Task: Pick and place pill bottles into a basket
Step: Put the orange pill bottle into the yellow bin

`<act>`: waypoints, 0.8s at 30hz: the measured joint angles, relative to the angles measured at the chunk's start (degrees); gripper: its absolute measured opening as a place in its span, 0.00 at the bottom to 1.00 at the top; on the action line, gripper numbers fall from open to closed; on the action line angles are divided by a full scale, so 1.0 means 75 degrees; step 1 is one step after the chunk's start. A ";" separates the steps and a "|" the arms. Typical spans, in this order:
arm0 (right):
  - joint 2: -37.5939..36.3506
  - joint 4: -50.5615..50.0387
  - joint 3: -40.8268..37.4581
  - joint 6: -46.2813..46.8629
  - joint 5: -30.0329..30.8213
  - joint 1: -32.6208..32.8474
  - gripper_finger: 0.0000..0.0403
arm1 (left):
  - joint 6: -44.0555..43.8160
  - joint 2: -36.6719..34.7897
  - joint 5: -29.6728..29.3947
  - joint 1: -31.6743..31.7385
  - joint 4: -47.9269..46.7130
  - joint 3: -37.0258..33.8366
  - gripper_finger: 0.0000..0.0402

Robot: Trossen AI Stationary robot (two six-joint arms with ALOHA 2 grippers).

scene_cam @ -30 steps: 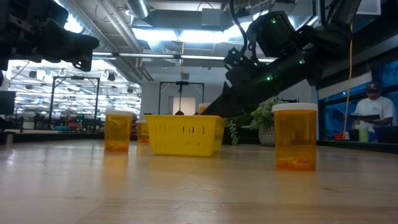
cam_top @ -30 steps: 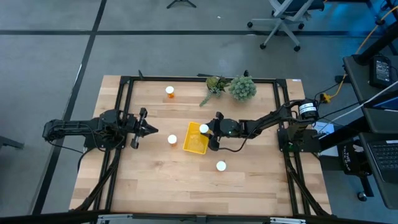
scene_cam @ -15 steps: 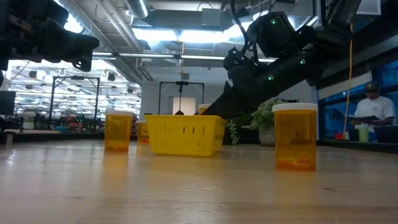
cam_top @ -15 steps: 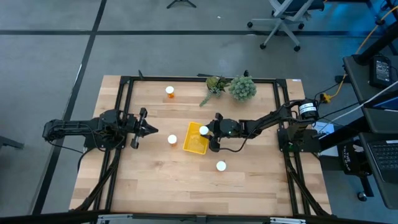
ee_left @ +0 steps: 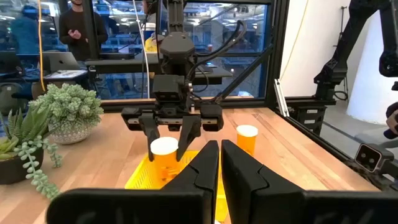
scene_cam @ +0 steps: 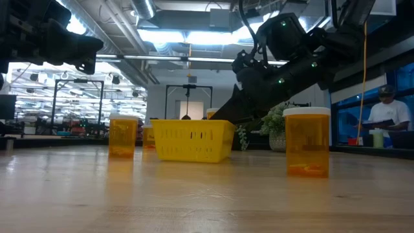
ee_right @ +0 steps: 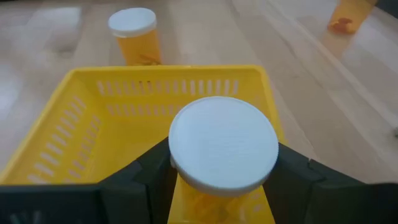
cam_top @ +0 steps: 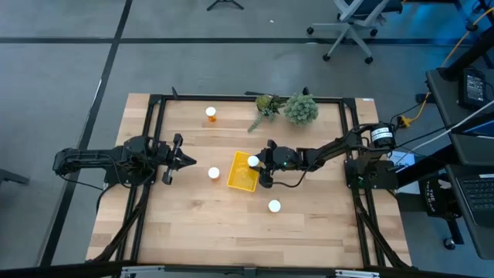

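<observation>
Change since a second ago: hardly any (arms, bottles and basket all in the same spots; at most a slight shift of the right arm in the low view).

Left gripper (cam_top: 187,161): parked at the left side of the table, fingers pressed together with only a thin slit between them in its wrist view, holding nothing.

Bottle near left gripper (cam_top: 214,173): upright on the wood, between the left fingertips and the basket, just beside the basket's left wall; not yet collected.

Far bottle (cam_top: 211,114): upright near the table's far edge, well apart from the basket; not yet collected.

Basket (cam_top: 235,181): yellow, mid-table, interior bare of any resting bottle as seen from the right wrist (mesh floor visible).

Carried bottle (ee_right: 223,151): clamped between the right fingers, white cap up, hanging over the basket's right-hand end; not yet let go.

Right gripper (cam_top: 258,161): reaching in from the right, jaws set to the bottle's width and gripping it above the basket.

Near bottle (cam_top: 274,205): upright on the table toward the front edge, apart from the basket; not yet collected.

Plant sprigs (cam_top: 289,107): at the far edge, no part of the job.

Progress: early (judged) — first bottle over the basket and awaiting release, three more left to fetch.
</observation>
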 joint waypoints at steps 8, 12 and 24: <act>0.0000 -0.0055 0.0000 -0.0039 -0.0127 0.0000 0.53 | 0.0003 -0.0001 0.0000 0.0000 0.0003 0.0000 0.04; 0.0001 -0.0055 0.0000 -0.0142 -0.0122 0.0000 0.61 | 0.0003 0.0001 -0.0003 0.0000 0.0003 0.0000 0.04; 0.0006 -0.0148 0.0000 -0.0414 -0.0121 0.0000 0.69 | 0.0003 -0.0002 -0.0004 0.0000 0.0003 -0.0001 0.04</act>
